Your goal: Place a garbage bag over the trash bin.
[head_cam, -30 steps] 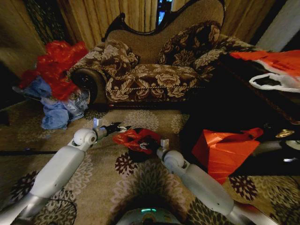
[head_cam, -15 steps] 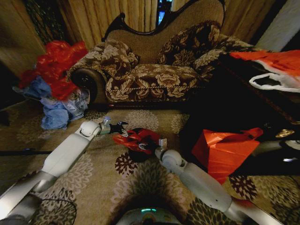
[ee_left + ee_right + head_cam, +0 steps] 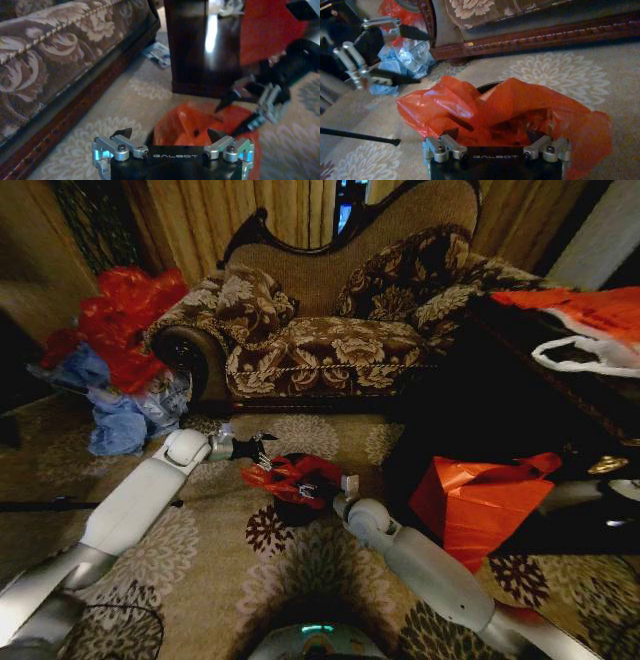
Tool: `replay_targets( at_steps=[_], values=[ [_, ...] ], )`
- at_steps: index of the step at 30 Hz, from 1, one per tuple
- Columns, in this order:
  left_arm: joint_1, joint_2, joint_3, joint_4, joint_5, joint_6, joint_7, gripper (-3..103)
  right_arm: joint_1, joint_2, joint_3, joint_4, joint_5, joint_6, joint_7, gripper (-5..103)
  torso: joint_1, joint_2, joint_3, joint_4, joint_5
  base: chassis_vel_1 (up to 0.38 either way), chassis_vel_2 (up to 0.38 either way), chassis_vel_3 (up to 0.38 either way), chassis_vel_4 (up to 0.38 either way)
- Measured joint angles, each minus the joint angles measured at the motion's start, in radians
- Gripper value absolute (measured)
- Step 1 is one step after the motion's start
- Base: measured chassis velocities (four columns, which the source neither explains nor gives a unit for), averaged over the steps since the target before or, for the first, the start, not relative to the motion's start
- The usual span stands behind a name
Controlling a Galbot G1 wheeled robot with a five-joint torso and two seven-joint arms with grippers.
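Red, thin, crinkly plastic garbage bag [image 3: 290,476] sits bunched over the mouth of the small matte black cylindrical trash bin [image 3: 292,511] on the patterned carpet [image 3: 200,550] in front of the floral sofa [image 3: 330,330], not yet drawn down around the rim; best done by pulling opposite edges outward and down evenly, without tearing the film or tipping the bin. Left hand [image 3: 262,450] reaches in low from the left, spread wide and empty beside the bag's far edge, while right hand [image 3: 492,140] presses into the near folds, spread but grip on the plastic uncertain.
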Motion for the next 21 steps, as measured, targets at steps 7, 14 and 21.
replay_targets(
  at_steps=[7, 14, 21],
  values=[
    [-0.005, 0.03, 0.057, 0.05, -0.01, -0.046, 0.043, 100, 0.007, 0.011, -0.015, -0.004, -0.006, 0.002, 0.006, 90, 0.0, 0.0, 0.0, -0.0003, -0.0002, 0.0, 0.0, 0.0, 0.0],
    [-0.025, -0.076, 0.067, 0.162, 0.026, -0.068, 0.051, 100, 0.012, 0.027, -0.031, -0.015, -0.009, 0.002, 0.013, 90, 0.0, 0.0, 0.0, -0.0004, 0.0, 0.0, 0.0, 0.0, 0.0],
    [-0.046, -0.117, 0.086, 0.214, 0.064, -0.083, 0.034, 100, 0.001, 0.019, -0.026, -0.006, -0.012, 0.002, 0.006, 90, 0.0, 0.0, 0.0, 0.0003, 0.0, 0.0, 0.0, 0.0, 0.0]
  ],
)
